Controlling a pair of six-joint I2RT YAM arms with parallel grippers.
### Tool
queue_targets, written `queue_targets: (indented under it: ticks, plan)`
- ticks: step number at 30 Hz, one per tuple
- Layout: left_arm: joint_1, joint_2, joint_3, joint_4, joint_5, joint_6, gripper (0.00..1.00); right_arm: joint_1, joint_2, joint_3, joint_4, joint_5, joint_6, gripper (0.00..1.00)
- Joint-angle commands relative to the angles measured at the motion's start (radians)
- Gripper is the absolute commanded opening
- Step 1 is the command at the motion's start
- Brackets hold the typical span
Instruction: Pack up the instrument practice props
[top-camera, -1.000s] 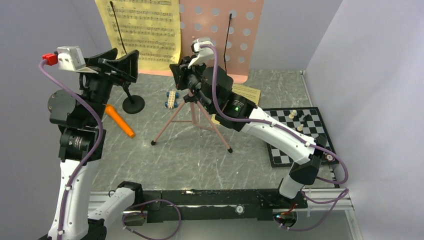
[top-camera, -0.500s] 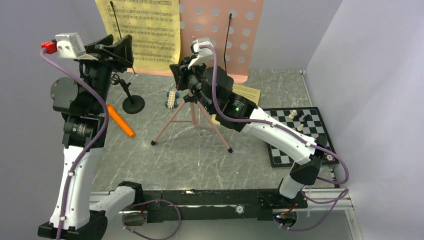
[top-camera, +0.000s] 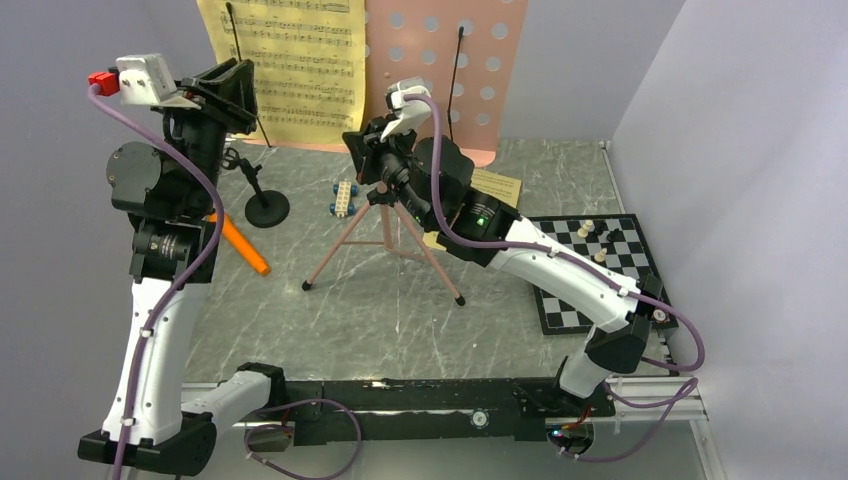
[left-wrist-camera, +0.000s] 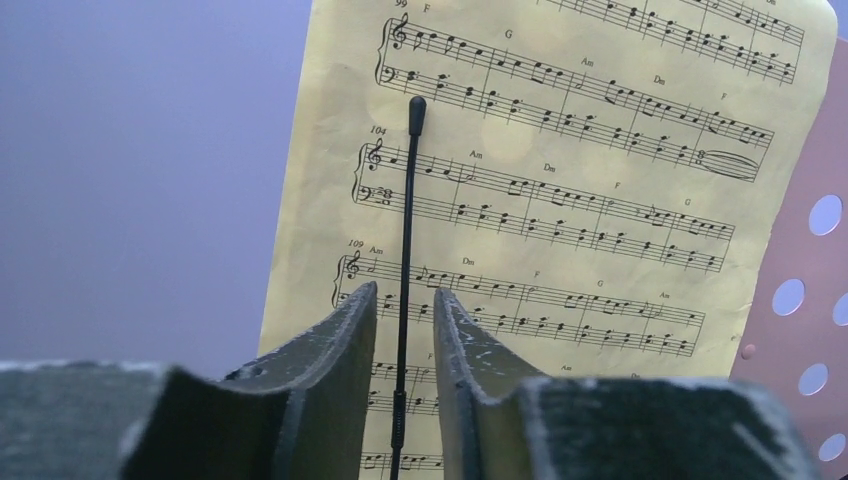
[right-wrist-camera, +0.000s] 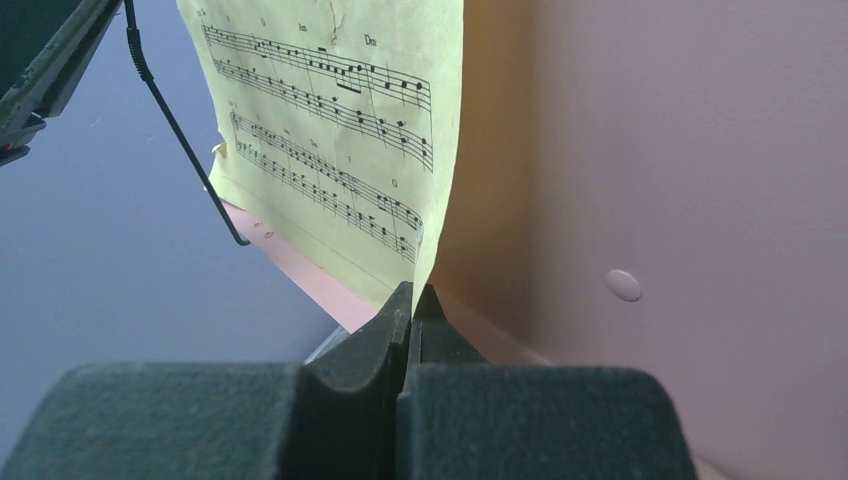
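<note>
A yellow sheet-music page (top-camera: 300, 60) leans on the tall pink perforated music stand (top-camera: 480, 60), whose tripod legs (top-camera: 385, 240) stand mid-table. My right gripper (top-camera: 358, 150) is shut on the page's lower right edge; the wrist view shows the paper (right-wrist-camera: 340, 130) pinched between its tips (right-wrist-camera: 413, 296). My left gripper (top-camera: 235, 85) is raised at the page's left side. Its jaws (left-wrist-camera: 405, 295) stand slightly apart around the thin black retaining wire (left-wrist-camera: 406, 220), not touching it. The orange microphone (top-camera: 240, 243) and black round-based mic stand (top-camera: 266, 207) are on the table.
A small block toy car (top-camera: 343, 198) lies left of the tripod. A chessboard with pieces (top-camera: 590, 270) lies at the right. Another yellow page (top-camera: 497, 185) lies on the table behind my right arm. A second retaining wire (top-camera: 455, 85) stands on the pink panel.
My left arm has risen and swung its gripper up to the page's left retaining wire. My right gripper has stayed shut on the page, almost still.
</note>
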Motion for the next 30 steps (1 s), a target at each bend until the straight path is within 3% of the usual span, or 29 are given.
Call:
queue_targets:
  ticks: [1, 3, 7, 30]
  plan:
    - [0.006, -0.008, 0.024, 0.041, 0.010, 0.014, 0.29, -0.004, -0.043, -0.016, 0.012, -0.008, -0.016, 0.00]
    - [0.006, -0.010, 0.022, 0.044, 0.026, 0.020, 0.23, -0.004, -0.045, -0.017, 0.011, -0.006, -0.017, 0.00]
    - [0.006, -0.012, 0.028, 0.030, 0.042, 0.033, 0.00, -0.005, -0.052, -0.024, 0.013, -0.005, -0.017, 0.00]
    - [0.006, -0.179, -0.156, 0.161, 0.073, 0.040, 0.00, -0.004, -0.149, -0.120, 0.094, -0.025, -0.043, 0.00]
